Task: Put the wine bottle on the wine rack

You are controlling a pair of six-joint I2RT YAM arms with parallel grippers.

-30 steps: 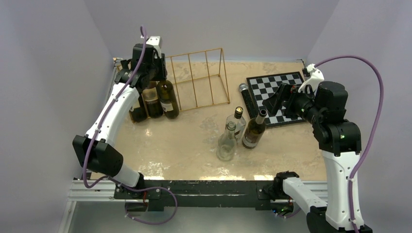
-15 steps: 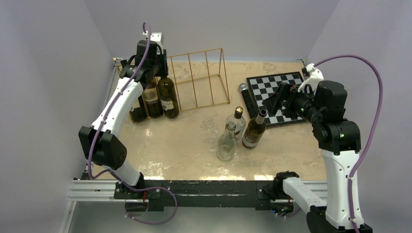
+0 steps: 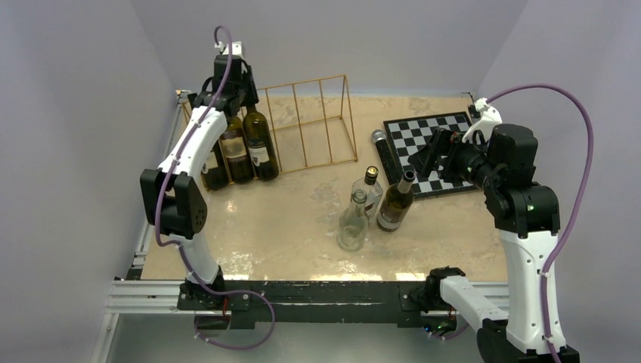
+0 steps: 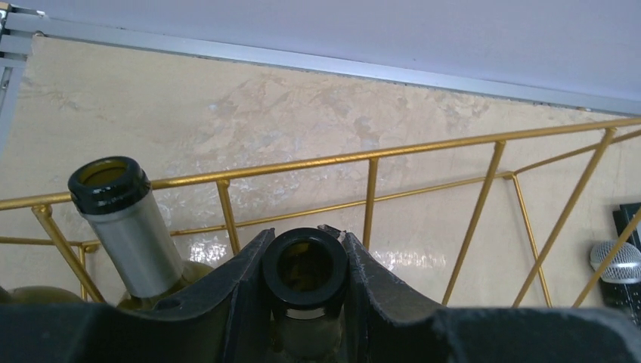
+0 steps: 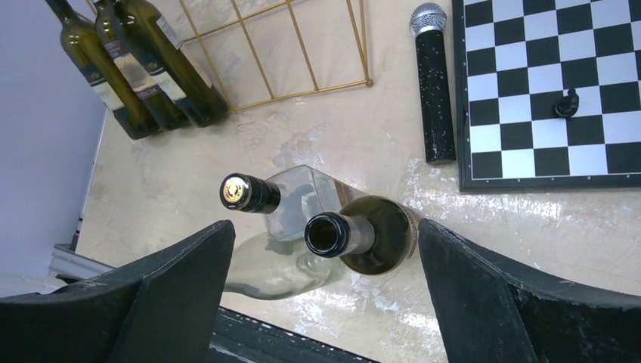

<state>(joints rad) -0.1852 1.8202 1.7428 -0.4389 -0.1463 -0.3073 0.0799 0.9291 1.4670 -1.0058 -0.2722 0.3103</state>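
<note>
While left jaws clamp the bottle [image 4: 305,265] in the rack [image 4: 370,159], a tilted release could topple its neighbour [image 4: 113,189]; right jaws gape.

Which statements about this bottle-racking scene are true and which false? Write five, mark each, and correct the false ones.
1. The left gripper has its fingers either side of the mouth of a wine bottle. True.
2. The right gripper is shut on a bottle. False: it is open, holding nothing.
3. The microphone lies on the chessboard. False: it lies on the table beside it.
4. A clear bottle, a capped bottle and a dark open bottle stand mid-table. True.
5. The wine rack holds bottles in its slots nearest the chessboard. False: those slots are empty.
</note>
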